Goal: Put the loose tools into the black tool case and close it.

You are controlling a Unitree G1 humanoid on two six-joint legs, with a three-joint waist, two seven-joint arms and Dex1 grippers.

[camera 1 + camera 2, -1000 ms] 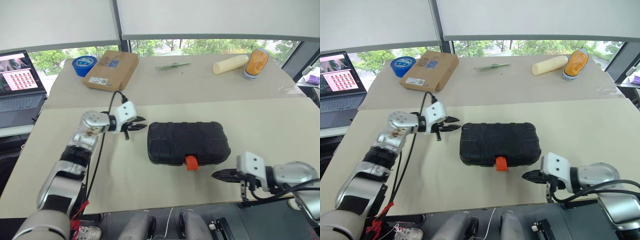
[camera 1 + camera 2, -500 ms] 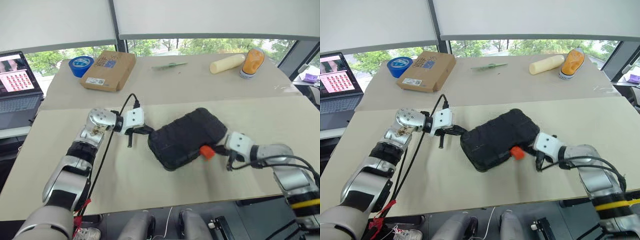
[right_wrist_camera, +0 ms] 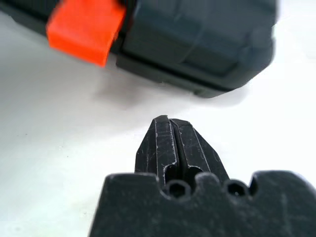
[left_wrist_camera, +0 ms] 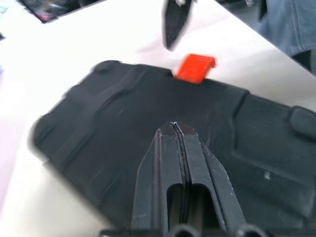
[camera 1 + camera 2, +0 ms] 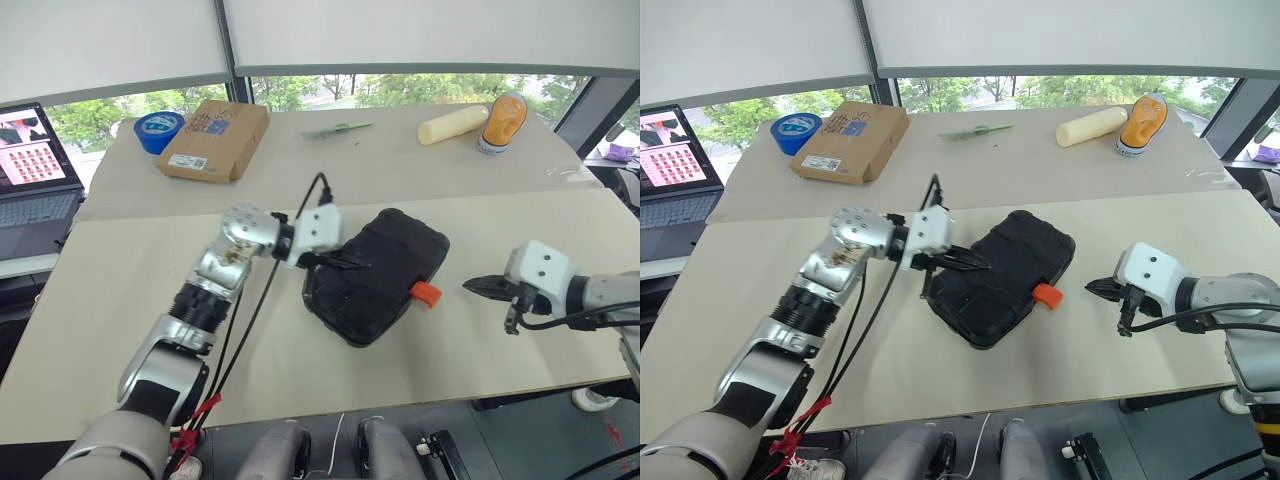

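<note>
The black tool case [image 5: 375, 275] lies closed on the near half of the table [image 5: 120, 300], skewed so that its long axis runs from near-left to far-right, with its orange latch [image 5: 426, 293] facing right. One second earlier the case sat square to the table edge with the latch facing the near side; half a second ago it was already slewed, and it has since turned a little further.

The left gripper [image 5: 358, 264] has its fingers pressed together, holding nothing, their tips over the left part of the lid — whether they touch it cannot be told. A second ago this gripper stood just off the case's left end, slightly parted; it has since closed and travelled rightward over the shell.

The right gripper [image 5: 478, 286] also has its fingers pressed together and empty, and it hovers to the right of the latch, clearly apart from it. Half a second ago it was up against the latch; before that it lay nearer the table's front edge.

Unchanged on the far side — a brown cardboard box [image 5: 211, 139], a blue tape roll [image 5: 159, 129], a cream cylinder [image 5: 453, 124] and an orange bottle-like object [image 5: 502, 121]. A laptop [image 5: 33, 170] sits at far left.
</note>
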